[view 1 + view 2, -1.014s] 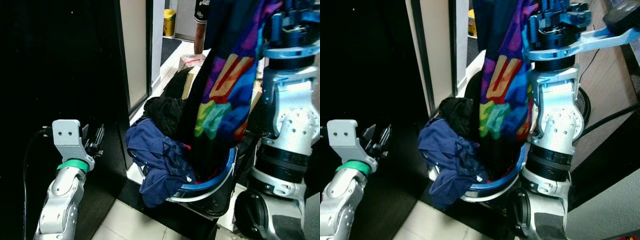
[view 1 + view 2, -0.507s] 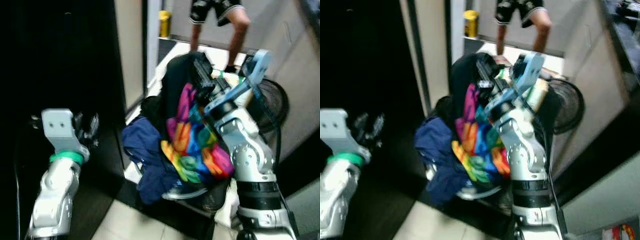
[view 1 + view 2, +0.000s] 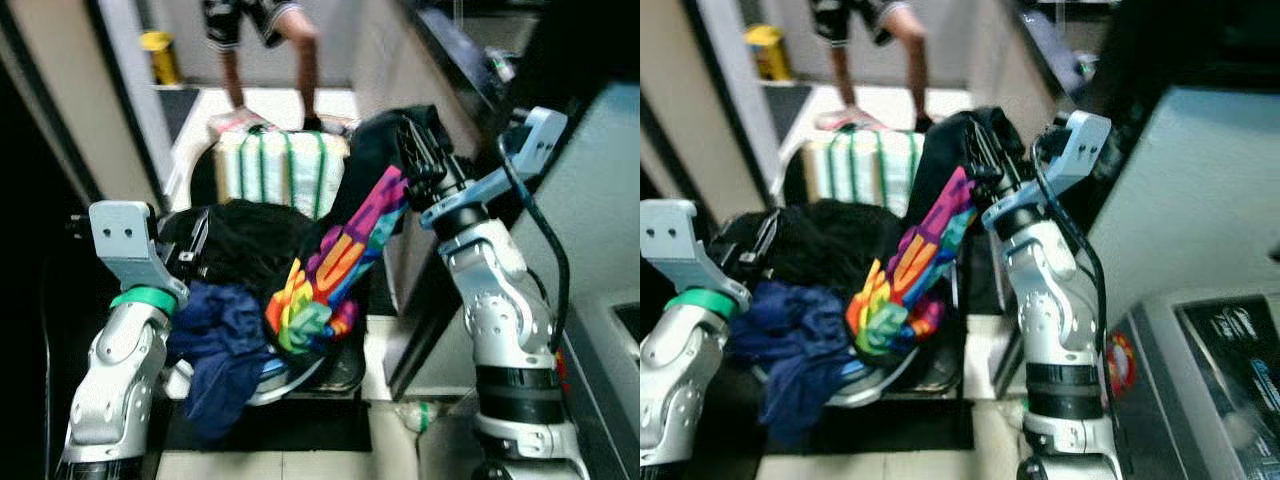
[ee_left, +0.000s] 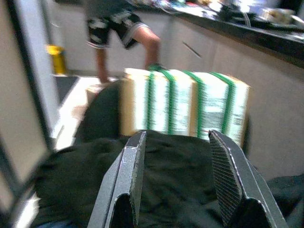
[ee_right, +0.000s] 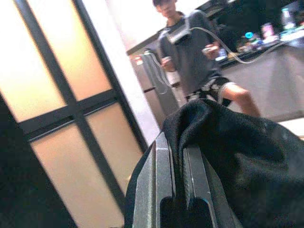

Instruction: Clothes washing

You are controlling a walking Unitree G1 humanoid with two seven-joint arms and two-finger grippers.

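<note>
Left eye view: the right pincer (image 3: 418, 150) is clenching the multicoloured garment (image 3: 325, 275), which is hanging at 9 o'clock of that arm, over the laundry basket (image 3: 300, 375).
Change: a second ago the garment was hanging straight above the basket; the view is now swinging toward the grey washing machine (image 3: 1200, 340), so loading is probably coming next.
Left pincer (image 4: 178, 180): released, hovering over the black clothes (image 4: 156, 185).
Count: one basket, one lifted garment, one navy garment (image 3: 220, 345), one person (image 3: 265, 45) at 12 o'clock.
</note>
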